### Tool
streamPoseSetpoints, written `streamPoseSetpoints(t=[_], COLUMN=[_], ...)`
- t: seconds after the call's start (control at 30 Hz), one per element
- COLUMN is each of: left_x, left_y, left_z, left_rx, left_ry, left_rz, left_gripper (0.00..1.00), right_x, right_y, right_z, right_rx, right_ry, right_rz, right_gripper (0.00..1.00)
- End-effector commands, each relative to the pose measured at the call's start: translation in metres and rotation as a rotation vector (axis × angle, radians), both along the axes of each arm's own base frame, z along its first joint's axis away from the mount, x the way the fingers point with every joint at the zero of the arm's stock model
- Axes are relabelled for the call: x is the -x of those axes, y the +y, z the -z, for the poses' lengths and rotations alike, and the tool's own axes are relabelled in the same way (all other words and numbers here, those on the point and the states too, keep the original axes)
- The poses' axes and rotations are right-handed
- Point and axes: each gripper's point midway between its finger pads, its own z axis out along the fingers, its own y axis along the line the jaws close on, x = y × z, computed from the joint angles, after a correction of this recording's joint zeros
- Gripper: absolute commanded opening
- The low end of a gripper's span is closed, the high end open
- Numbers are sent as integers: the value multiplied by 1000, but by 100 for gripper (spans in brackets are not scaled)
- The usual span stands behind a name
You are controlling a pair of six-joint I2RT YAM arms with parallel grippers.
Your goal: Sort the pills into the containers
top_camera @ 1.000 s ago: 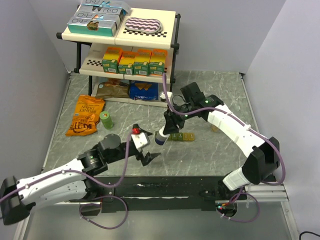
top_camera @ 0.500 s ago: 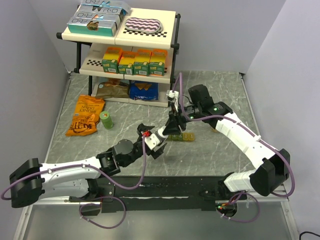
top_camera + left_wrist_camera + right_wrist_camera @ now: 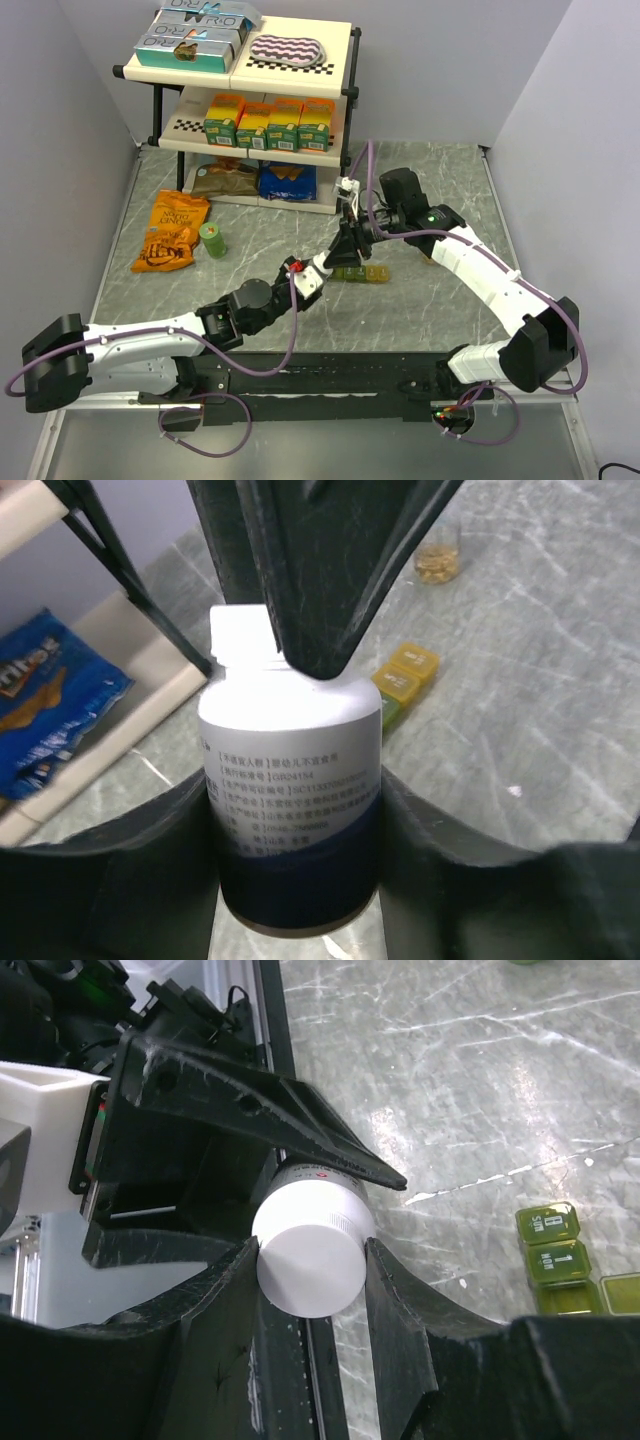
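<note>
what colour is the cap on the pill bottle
White; the right wrist view shows the cap best.

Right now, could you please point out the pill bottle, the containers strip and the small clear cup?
pill bottle (image 3: 290,730): left wrist view, on its white label.
containers strip (image 3: 548,1228): right wrist view, on a green lid.
small clear cup (image 3: 438,565): left wrist view, on its lower wall.

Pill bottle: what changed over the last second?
The left arm swung in from the near left to the pill bottle. Its jaws, wide open before, closed around the bottle's body. The right arm repositioned slightly, its jaws still clamped on the cap. Unchanged: the containers on the table, the shelf items, the chip bag.
</note>
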Motion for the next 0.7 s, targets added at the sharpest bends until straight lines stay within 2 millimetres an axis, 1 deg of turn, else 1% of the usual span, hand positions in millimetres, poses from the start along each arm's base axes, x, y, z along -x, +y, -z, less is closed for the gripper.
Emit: streamPoseSetpoints(t=[0.0,0.03,0.07,0.1,0.17,0.2,0.23,0.27,0.3,0.33,0.37,0.4,0.43,0.47,0.5,0.57,0.6,0.67], left_x=[6,8,10,12,26,33,46,50,57,69,75,80,82,93,96,100,100,100], left_y=[-13,-15,-16,-16,-20,-19,-21,-18,-18,-15,-14,-12,-8,-8,-7,-4,-4,-2], left_z=[-24,-25,-25,-21,-23,-18,-24,-25,-25,-25,-24,-23,-21,-21,-20,-16,-13,-10], left_rx=[49,50,48,39,54,51,75,82,87,94,94,95,93,91,92,84,81,82], left_ry=[3,11,18,33,45,53,57,60,69,89,100,113,143,162,178,213,223,234], left_rz=[57,68,78,86,169,199,275,296,335,393,428,451,462,521,535,551,551,542], left_gripper=[28,20,1,1,1,1,1,1,1,1,1,1,1,1,1,1,1,1], right_x=[4,5,6,8,18,22,28,37,44,46,61,65,67,67,68,66,66,68], right_y=[0,0,0,-1,-1,-2,-1,-4,-6,-6,-8,-9,-7,-4,-1,2,6,7], right_z=[-13,-13,-12,-13,-13,-12,-14,-9,-11,-10,-5,-5,-3,4,3,6,3,1], right_rx=[-49,-50,-52,-57,-77,-82,-111,-106,-123,-147,-142,-145,-154,-126,-120,-98,-103,-108], right_ry=[-24,-35,-39,-47,-89,-104,-173,-174,-211,-338,-343,-400,-491,-540,-578,-594,-585,-540], right_rz=[-20,-28,-37,-50,-123,-152,-220,-258,-303,-373,-426,-460,-505,-518,-522,-519,-526,-521], right_gripper=[5,5,5,5,5,5,6,6,6,7,7,7,6,5,5,5,5,10])
